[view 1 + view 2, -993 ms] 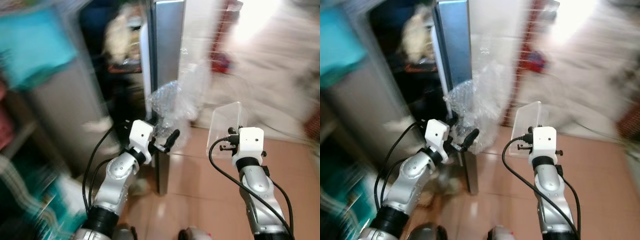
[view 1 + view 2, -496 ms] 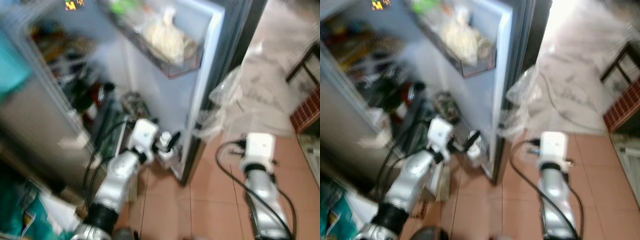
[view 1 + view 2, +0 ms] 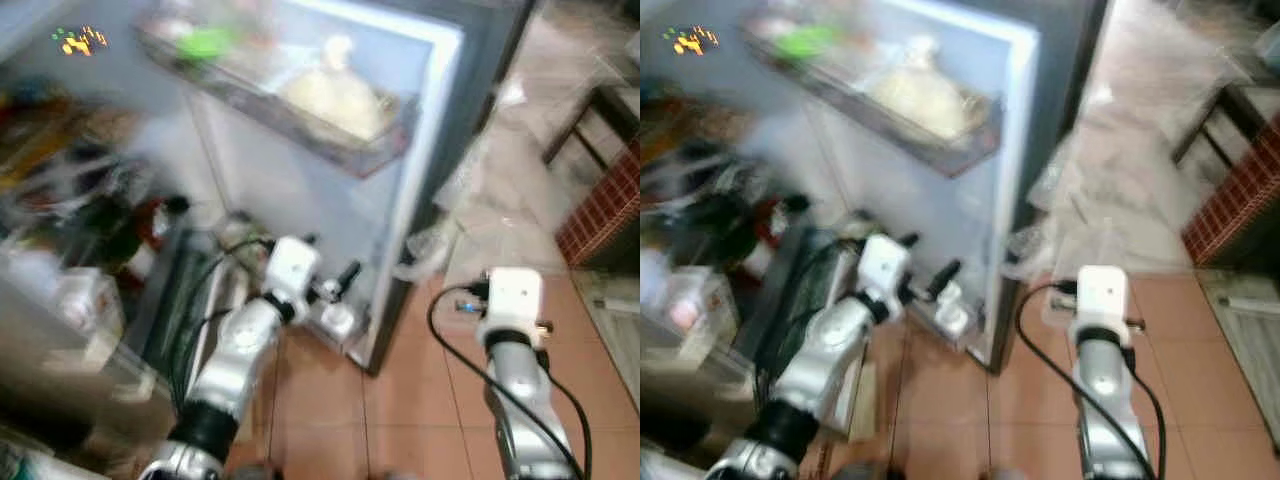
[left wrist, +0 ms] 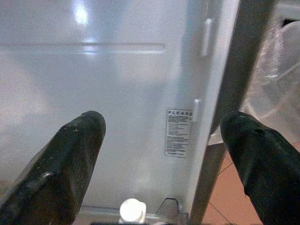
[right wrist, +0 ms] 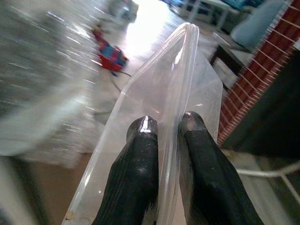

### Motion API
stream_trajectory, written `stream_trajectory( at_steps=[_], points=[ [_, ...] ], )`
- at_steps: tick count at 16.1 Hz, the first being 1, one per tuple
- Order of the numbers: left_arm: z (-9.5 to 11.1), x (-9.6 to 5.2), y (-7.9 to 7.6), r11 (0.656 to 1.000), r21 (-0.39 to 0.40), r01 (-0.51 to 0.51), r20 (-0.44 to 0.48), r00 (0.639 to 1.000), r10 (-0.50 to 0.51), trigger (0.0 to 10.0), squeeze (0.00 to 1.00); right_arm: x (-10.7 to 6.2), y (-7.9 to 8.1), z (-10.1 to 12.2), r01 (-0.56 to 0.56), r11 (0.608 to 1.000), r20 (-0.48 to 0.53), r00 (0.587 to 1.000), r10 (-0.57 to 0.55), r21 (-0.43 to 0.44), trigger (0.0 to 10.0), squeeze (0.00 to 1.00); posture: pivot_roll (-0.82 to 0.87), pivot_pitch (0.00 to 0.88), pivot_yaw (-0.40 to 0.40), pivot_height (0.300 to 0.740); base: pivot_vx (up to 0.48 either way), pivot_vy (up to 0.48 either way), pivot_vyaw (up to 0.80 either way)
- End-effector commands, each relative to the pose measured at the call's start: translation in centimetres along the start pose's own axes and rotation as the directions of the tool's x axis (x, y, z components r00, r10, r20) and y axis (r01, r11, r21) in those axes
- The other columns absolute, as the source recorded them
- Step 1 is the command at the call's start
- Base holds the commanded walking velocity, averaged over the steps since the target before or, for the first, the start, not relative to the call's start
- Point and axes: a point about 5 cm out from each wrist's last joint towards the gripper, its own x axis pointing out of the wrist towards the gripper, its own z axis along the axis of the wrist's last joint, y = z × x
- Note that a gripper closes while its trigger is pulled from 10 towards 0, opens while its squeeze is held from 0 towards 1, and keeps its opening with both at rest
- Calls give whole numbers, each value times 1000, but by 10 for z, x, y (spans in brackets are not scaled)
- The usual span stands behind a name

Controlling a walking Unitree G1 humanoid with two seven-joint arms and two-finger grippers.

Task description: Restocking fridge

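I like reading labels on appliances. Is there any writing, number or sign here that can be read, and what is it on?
"PLEASE": heading of a small sticker on the inner wall of the open fridge door, seen between the left gripper fingers.
The lines under that heading: too small to read.
Orange lit display at the fridge's top: too blurred to read.
Clear plastic tray pinched in the right gripper: no text.

**Spread fingers facing the inside of the fridge door**

The left gripper has its two black fingers wide apart, with nothing between them. Beyond them is the pale inner wall of the fridge door, bearing a small printed label. A white bottle cap sits low against the door. Crinkled clear plastic lies past the door's grey edge, above tiled floor.
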Motion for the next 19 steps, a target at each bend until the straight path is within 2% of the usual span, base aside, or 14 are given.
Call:
stream_trajectory(
  at_steps=[1, 5, 14, 17, 19],
  points=[
    [4, 7, -9, 999, 10, 33, 12, 999, -33, 10000, 0, 0, -10, 0, 40, 999, -1, 999, -40, -21, 10000, 0, -19, 30, 34, 740, 420, 0, 0],
    [4, 10, -11, 998, 45, 40, 3, 999, -40, 10000, 0, -4, -19, -8, 100, 993, -47, 994, -103, -54, 10000, 0, -23, 30, 40, 740, 415, 0, 0],
    [4, 16, -16, 996, 78, 51, -2, 999, -51, 10000, 0, -5, -17, -9, 99, 994, -53, 993, -101, -51, 10000, 0, -26, 35, 42, 740, 376, 0, 0],
    [2, 20, -14, 994, 107, 24, -28, 999, -21, 10000, 0, -7, -22, -11, 117, 990, -62, 991, -122, -82, 10000, 0, -26, 36, 41, 740, 299, 0, 0],
    [1, 23, -12, 993, 117, 10, -40, 999, -6, 10000, 0, -10, -24, -15, 109, 991, -90, 989, -115, -73, 10000, 0, -30, 38, 43, 740, 281, 0, 0]
  ],
)
